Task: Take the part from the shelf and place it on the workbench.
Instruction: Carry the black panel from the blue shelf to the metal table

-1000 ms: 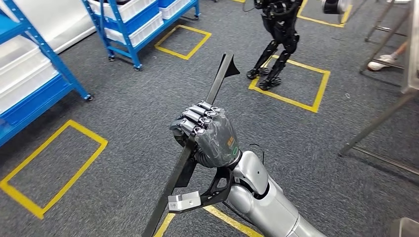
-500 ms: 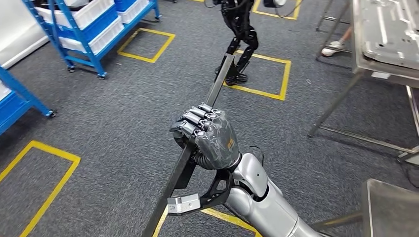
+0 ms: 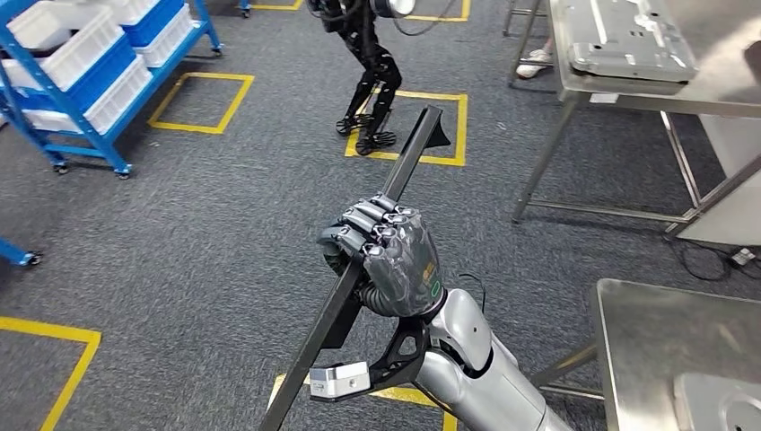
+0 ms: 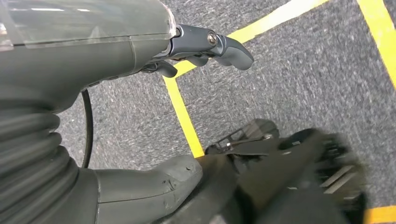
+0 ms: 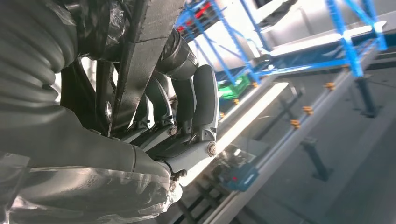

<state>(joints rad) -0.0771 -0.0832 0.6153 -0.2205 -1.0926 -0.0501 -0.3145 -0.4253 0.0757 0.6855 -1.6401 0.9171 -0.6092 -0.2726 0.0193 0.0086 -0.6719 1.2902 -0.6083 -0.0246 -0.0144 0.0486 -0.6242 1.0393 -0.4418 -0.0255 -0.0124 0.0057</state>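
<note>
Long black bar (image 3: 377,229) gripped in the right hand (image 3: 386,256), held slanted above the grey carpet (image 3: 215,233).

Fingers (image 3: 363,224) of the right hand wrapped tight round the bar's middle, flared end up and forward, lower end down past the silver forearm (image 3: 476,368). In the right wrist view, fingers (image 5: 203,102) curled round the dark bar (image 5: 140,60). Left hand (image 4: 93,60) hanging over carpet and a yellow floor line (image 4: 182,109), its fingers (image 4: 224,44) bent and apart, holding nothing. Steel tabletop (image 3: 646,85) ahead to the right with a grey metal panel (image 3: 628,36) on it; second steel tabletop (image 3: 673,341) near right. Blue shelf rack (image 3: 81,81) with white bins far left; a dark two-legged robot (image 3: 368,72) standing on a yellow square beyond.
</note>
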